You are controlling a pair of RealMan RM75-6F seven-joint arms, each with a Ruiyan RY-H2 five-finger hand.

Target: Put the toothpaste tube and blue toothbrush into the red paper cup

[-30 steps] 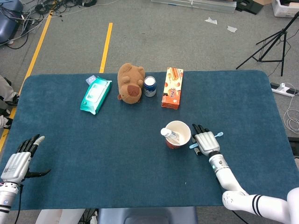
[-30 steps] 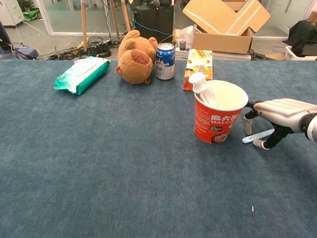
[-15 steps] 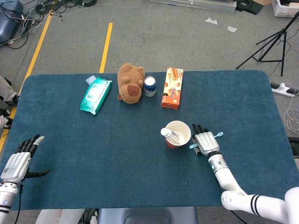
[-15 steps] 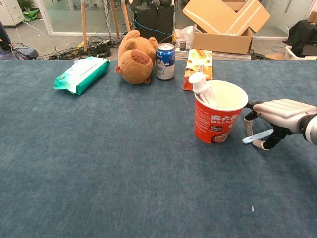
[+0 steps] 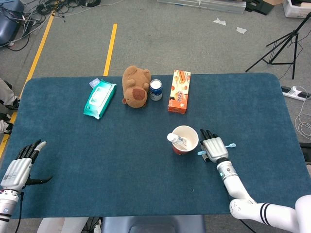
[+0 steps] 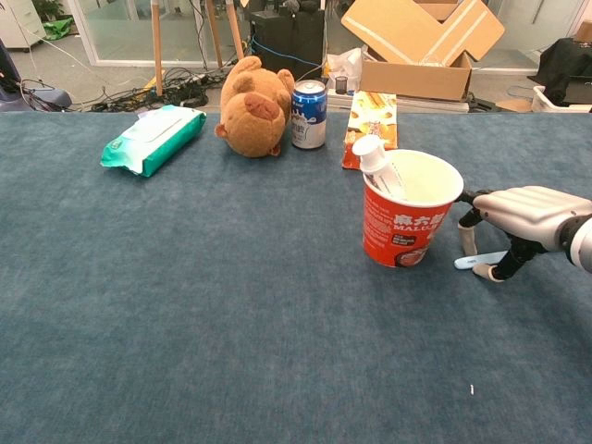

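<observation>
Table (image 5: 252, 107) carries the red paper cup (image 6: 407, 222), toothpaste tube (image 6: 375, 165) already inside. Right hand (image 6: 523, 217), just right of the cup, arches palm-down over the blue toothbrush (image 6: 481, 262); whether its fingers pinch the toothbrush cannot be told. Judged step: grasp, then lift and insert. Left hand (image 5: 19, 165) idles near-left, fingers apart, holding nothing.

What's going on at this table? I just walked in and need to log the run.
The toothpaste tube already stands in the red paper cup. The right hand is down on the table just right of the cup, over the blue toothbrush, which lies on the cloth under its fingers; whether it has a firm grip is unclear. The left hand rests idle and open at the near left edge. The toothbrush is not yet in the cup.
</observation>
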